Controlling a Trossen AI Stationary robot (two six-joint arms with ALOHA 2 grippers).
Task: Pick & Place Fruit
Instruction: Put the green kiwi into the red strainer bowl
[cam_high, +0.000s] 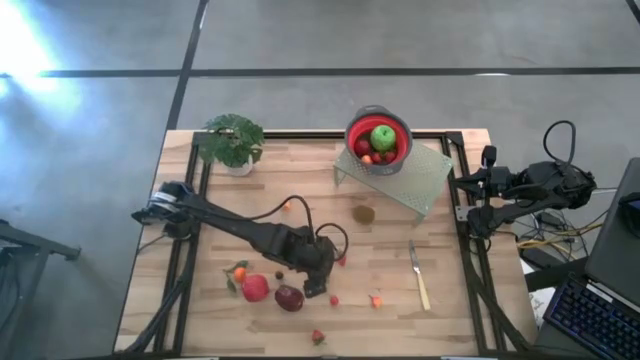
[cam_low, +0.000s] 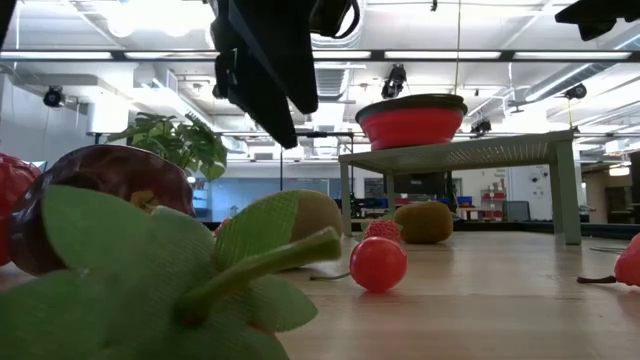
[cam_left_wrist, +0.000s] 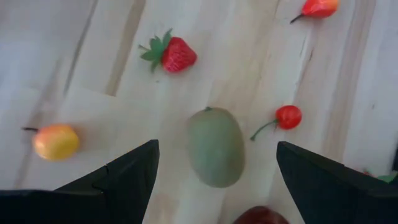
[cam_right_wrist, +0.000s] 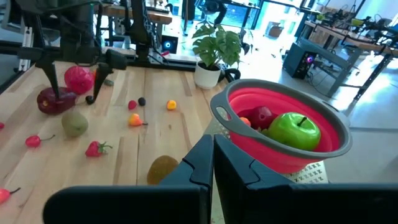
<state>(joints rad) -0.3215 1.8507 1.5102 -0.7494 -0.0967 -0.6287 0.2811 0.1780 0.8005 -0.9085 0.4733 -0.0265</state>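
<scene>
No writing or brand marks can be read. The left gripper (cam_left_wrist: 214, 171) hovers low over the wooden bench (cam_high: 450, 300), jaws spread wide and holding nothing. Centred between them, just beyond the tips, lies a dull green pear (cam_left_wrist: 215, 147) on its side. A strawberry (cam_left_wrist: 173, 54), a stemmed cherry (cam_left_wrist: 286, 117) and a small orange fruit (cam_left_wrist: 56, 141) lie scattered near it. The right gripper (cam_right_wrist: 212, 163) waits at the bench's right edge, jaws closed, near a red bowl (cam_right_wrist: 323, 146) holding a glossy green apple (cam_right_wrist: 293, 130)
</scene>
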